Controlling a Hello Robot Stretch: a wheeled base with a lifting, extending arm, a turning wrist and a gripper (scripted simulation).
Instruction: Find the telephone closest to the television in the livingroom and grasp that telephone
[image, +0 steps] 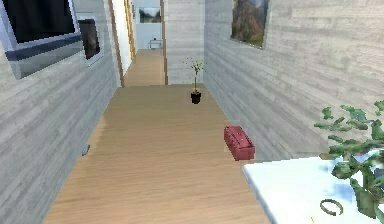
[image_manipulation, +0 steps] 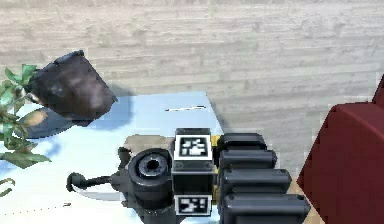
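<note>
Over the counter (image_manipulation: 160, 112) my arm (image_manipulation: 250, 185) reaches out from the near edge. At its far end sit two white marker squares (image_manipulation: 194, 145), with the dark wrist body (image_manipulation: 150, 172) next to them. My fingers (image_manipulation: 95, 183) lie low against the counter's pale top, pointing toward the end where the plant (image_manipulation: 15, 105) stands. With that surface right behind them, I cannot tell whether they have hold of anything or how they are set.

At the counter's far corner, beside the leaves, a dark brown pot-like thing (image_manipulation: 72, 85) sits tilted. Just beyond the wrist body a small yellowish patch (image_manipulation: 150, 138) shows on the counter, too small to name. I cannot tell whether it is the telephone. Past the counter's other end stands something red and upholstered (image_manipulation: 345, 160).

Ahead, the counter's white corner carries a small ring-shaped thing (image: 331, 208) near the plant's leaves. On the wooden floor (image: 150, 150) just beyond that corner lies a red box (image: 239, 143), and well beyond it a small potted plant (image: 196, 85) stands by the wall. Across the floor from the counter, high on the opposite wall, hangs the television (image: 40, 30), with a second dark panel (image: 90, 38) farther along. On the counter's own side of the room a framed picture (image: 250, 20) hangs on the wall.
</note>
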